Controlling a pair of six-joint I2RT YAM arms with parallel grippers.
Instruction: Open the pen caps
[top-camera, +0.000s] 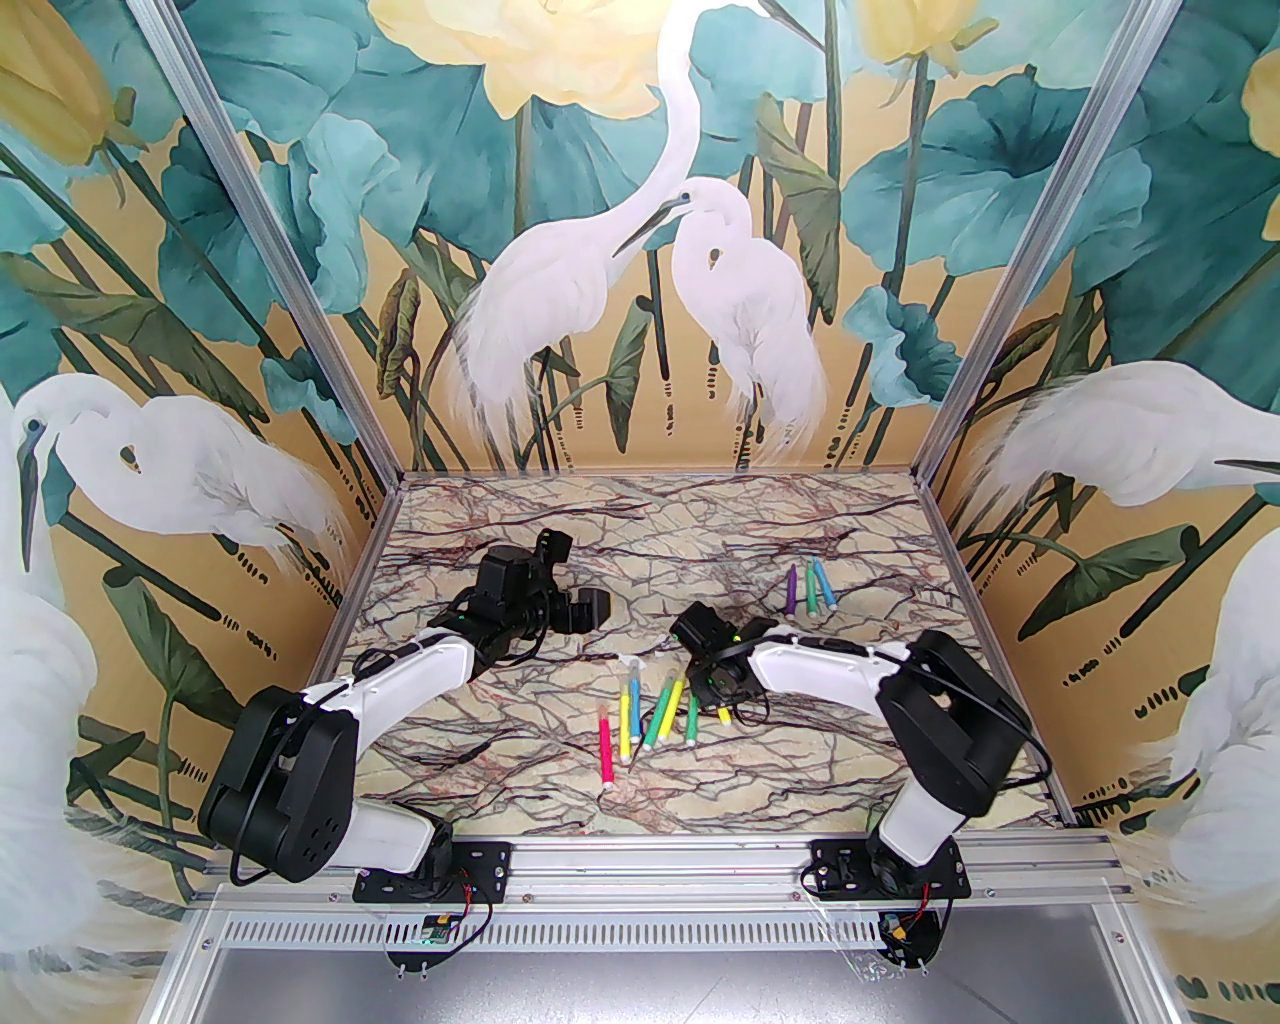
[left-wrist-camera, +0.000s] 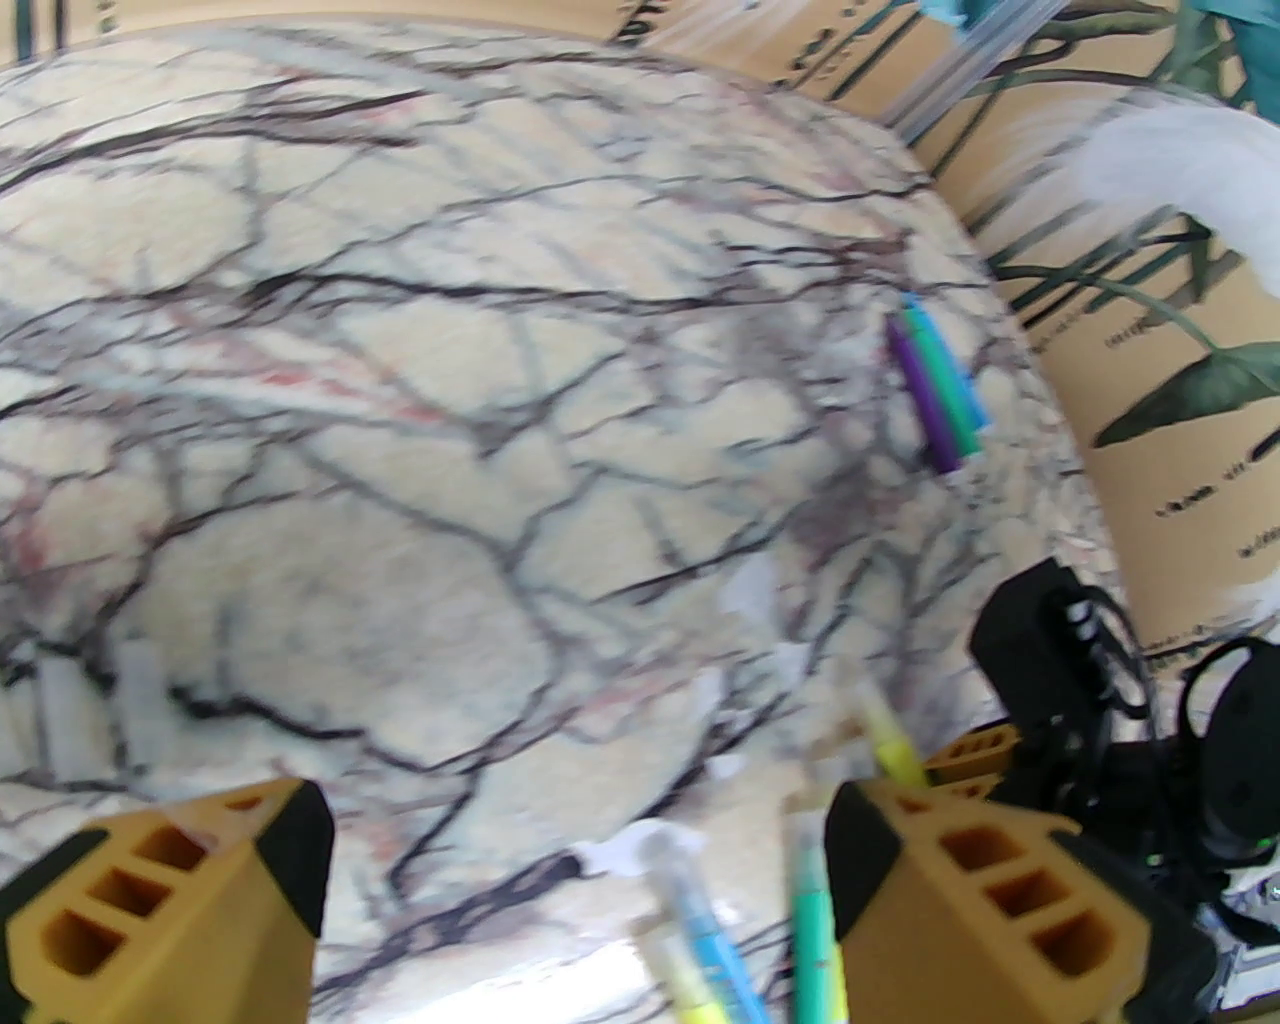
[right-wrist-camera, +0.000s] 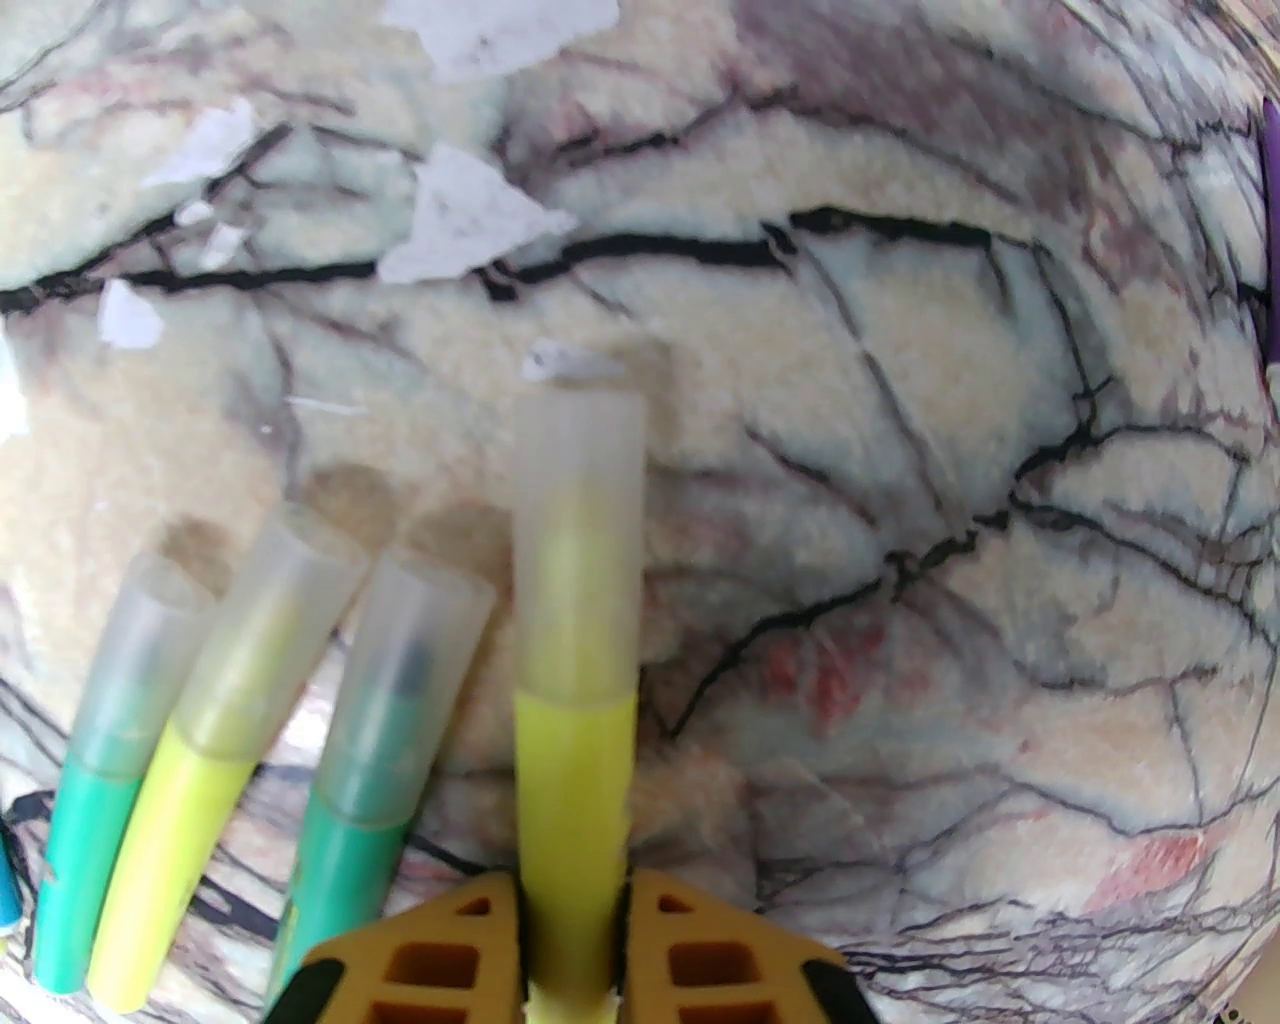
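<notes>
Right pincer (right-wrist-camera: 570, 935) is clamping onto the barrel of a yellow marker (right-wrist-camera: 573, 790), with a finger pressing on each side of it at the bottom centre of the right wrist view. That marker's clear cap (right-wrist-camera: 578, 540) is sitting on the tip, pointing up toward the middle of the frame.

Just left of it, three more are lying fanned out on the marble-print desk (right-wrist-camera: 950, 350): a green marker (right-wrist-camera: 85, 850), a lime marker (right-wrist-camera: 170, 830) and a darker green marker (right-wrist-camera: 345, 860). All three are wearing their frosted pen caps (right-wrist-camera: 270, 630). Some white flecks (right-wrist-camera: 460, 220) are showing on the desk in the upper left. Any print on the barrels is coming out too blurry to read.

From the top camera, the right pincer is working at the right end of a loose row of markers (top-camera: 650, 715) in the lower middle of the desk, with a pink marker (top-camera: 605, 745) lying at the row's left end. A trio of purple, green and blue markers (top-camera: 810, 588) is lying side by side toward the upper right, well apart from that row.

Left pincer (top-camera: 572, 580) is hanging over the upper left of the desk, away from the pens. In its own wrist view the yellow fingers (left-wrist-camera: 170, 900) are standing wide apart in the bottom corners, gripping nothing.
</notes>
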